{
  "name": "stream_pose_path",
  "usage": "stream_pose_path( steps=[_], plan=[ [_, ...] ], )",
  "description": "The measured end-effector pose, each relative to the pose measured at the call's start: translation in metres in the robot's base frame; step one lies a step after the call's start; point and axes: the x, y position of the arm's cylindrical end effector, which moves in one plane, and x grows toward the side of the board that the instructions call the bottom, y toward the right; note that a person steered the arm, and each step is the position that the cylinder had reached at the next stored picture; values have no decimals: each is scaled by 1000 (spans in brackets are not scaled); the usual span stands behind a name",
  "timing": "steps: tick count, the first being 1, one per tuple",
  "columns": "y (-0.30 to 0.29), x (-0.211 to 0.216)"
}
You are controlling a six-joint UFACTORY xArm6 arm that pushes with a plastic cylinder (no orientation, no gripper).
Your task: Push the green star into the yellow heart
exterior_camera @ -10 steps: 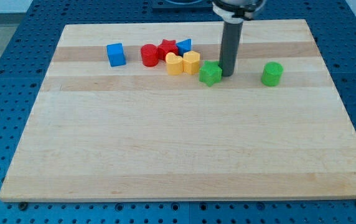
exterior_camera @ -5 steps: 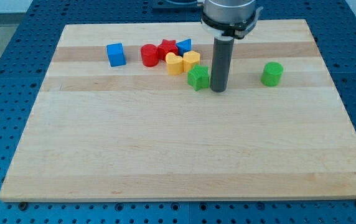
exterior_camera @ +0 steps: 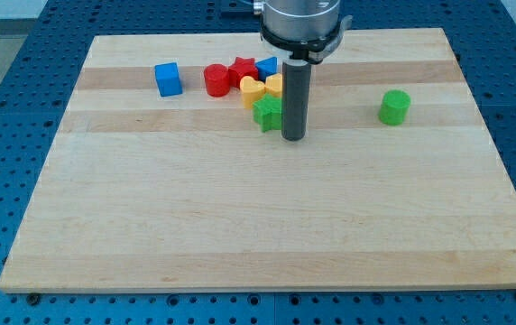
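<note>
The green star [exterior_camera: 266, 113] lies near the view's top centre, touching the lower right edge of the yellow heart [exterior_camera: 253, 92]. My tip [exterior_camera: 294, 137] is right against the star's right side, slightly below it. The rod stands upright and hides part of a second yellow block [exterior_camera: 274, 85] behind it.
A red cylinder [exterior_camera: 216, 79], a red star [exterior_camera: 243, 69] and a blue triangle block [exterior_camera: 267, 65] cluster just above the heart. A blue cube [exterior_camera: 168, 78] sits further left. A green cylinder [exterior_camera: 393, 106] stands alone at the right. The wooden board [exterior_camera: 258, 226] lies on a blue pegboard.
My tip has moved left and slightly down, pushing the green star left until it touches the yellow heart. The other blocks have not moved.
</note>
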Motion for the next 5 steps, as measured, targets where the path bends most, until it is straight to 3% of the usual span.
stream_pose_path(
  steps=[5],
  plan=[
    [-2,-31]
  ],
)
